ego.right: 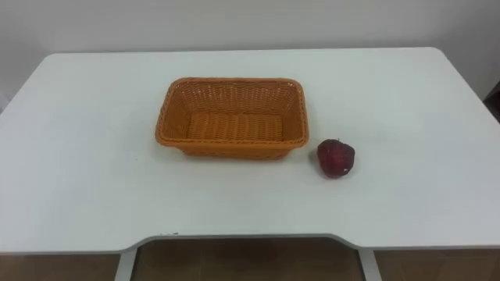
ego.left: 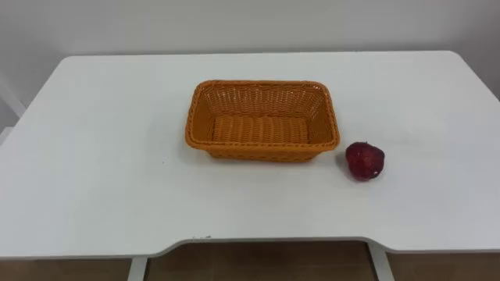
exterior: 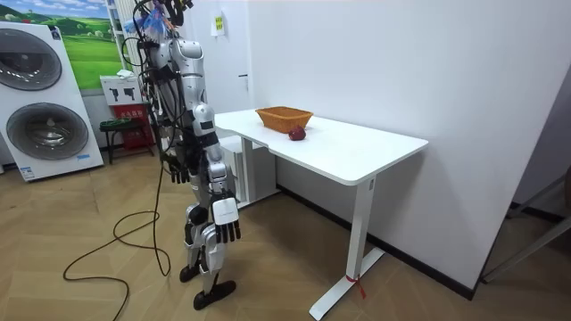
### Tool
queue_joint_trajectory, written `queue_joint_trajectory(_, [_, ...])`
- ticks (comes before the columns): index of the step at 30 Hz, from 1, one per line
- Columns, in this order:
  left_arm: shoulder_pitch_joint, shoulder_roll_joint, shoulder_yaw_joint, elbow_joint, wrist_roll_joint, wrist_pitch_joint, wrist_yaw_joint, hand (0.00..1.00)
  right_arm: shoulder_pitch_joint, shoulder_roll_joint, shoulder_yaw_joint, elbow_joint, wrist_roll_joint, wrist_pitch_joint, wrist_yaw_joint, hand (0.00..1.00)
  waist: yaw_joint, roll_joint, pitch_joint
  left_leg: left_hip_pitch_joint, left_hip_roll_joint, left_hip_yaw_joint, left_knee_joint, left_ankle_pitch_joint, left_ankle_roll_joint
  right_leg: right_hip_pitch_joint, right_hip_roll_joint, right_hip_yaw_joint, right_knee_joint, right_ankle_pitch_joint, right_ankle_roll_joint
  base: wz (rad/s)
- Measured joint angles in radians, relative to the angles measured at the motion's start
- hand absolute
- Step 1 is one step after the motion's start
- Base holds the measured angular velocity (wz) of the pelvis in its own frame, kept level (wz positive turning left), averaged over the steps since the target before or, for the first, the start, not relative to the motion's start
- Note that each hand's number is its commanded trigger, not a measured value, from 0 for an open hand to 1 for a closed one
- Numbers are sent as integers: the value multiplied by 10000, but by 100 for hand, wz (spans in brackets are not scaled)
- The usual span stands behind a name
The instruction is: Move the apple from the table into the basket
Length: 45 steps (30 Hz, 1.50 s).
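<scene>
Tabletop (ego.left: 94,156): apple (ego.left: 365,160) sits right of basket (ego.left: 197,105), nearer my right hand (exterior: 227,230), fingers slack. Left hand (exterior: 178,169) hangs empty.

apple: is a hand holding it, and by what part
Nothing is held. The apple lies on the table beside the basket; left hand and right hand hang empty.

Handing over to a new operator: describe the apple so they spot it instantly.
On the white table, find the orange basket in the middle. The apple sits just off the basket's right end, apart from it: small, round, dark red.
</scene>
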Motion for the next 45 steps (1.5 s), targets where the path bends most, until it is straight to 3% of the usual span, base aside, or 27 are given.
queue_joint_trajectory(9, [1, -12, -53, 19, -164, -6, 23, 0, -113, 2, -3, 109, 567, -22, -107, 0, 73, -18, -4, 3, 16, 55, 7, 0, 0, -19, 3, 8, 29, 0, 0, 0])
queue_joint_trajectory(15, [33, -23, 134, 16, -676, -173, 89, 0, -151, 102, -996, -159, 5026, -225, -491, 0, 4, -58, 2, -20, 12, 57, 23, -2, 3, -2, 11, 17, 13, 0, -1, 0])
queue_joint_trajectory(18, [161, -24, 498, 3, -988, -398, 145, 0, -121, 97, -2424, -774, 7666, -360, -927, 0, -95, -67, 0, -19, -1, 54, 31, -3, 3, -4, 11, 0, 27, 0, 0, 0])
queue_joint_trajectory(21, [397, 27, 840, -247, -1000, -688, 293, 0, -146, 94, -3691, -1906, 9755, -892, -1486, 0, -336, -73, -5, -30, 0, 67, 44, -2, 3, -13, 5, 0, 16, -1, 0, 0])
queue_joint_trajectory(24, [465, 174, 947, -433, -965, -850, 401, 0, -147, 86, -4213, -3183, 10400, -1425, -2117, 0, -354, -71, -19, -26, 0, 86, 47, -2, 4, -16, -1, 7, -16, -5, 5, 0])
queue_joint_trajectory(27, [526, 261, 990, -593, -941, -1103, 602, 0, -167, 90, -4564, -4101, 10384, -1863, -2736, 0, -359, -70, -21, -26, -3, 109, 44, -3, 4, -20, 2, 8, 3, -5, 5, -1])
queue_joint_trajectory(30, [627, 318, 1021, -635, -960, -1377, 807, 0, -124, 103, -4850, -5814, 10216, -2473, -4135, 0, -374, -57, -53, -27, -19, 114, 32, -3, 4, -24, 1, 10, 42, -6, 10, 0])
queue_joint_trajectory(33, [623, 318, 1037, -601, -927, -1470, 989, 0, -130, 105, -5001, -7272, 9401, -2818, -5255, 0, -393, -24, -59, -58, -27, 115, 41, -1, 6, -101, -8, 5, 179, -49, 34, 0])
queue_joint_trajectory(38, [639, 298, 891, -543, -764, -1746, 1050, 0, -130, 80, -4473, -9917, 5250, -3404, -7611, 0, -224, -22, -62, -285, -19, 144, 91, 1, 8, -376, -3, 50, 329, -59, 28, -1])
queue_joint_trajectory(42, [648, 301, 847, -488, -667, -1745, 1062, 0, -137, 66, -4206, -11314, 3016, -3631, -8589, 0, -9, 36, -58, -451, -18, 157, 62, 13, 23, -567, 5, 93, 334, -54, 25, -3])
queue_joint_trajectory(45, [657, 323, 822, -486, -651, -1745, 1080, 0, -131, -55, -3502, -11839, 1510, -3897, -8869, 0, 76, 42, -64, -462, -9, 149, 66, 14, 22, -573, 17, 89, 320, -53, 24, 0])
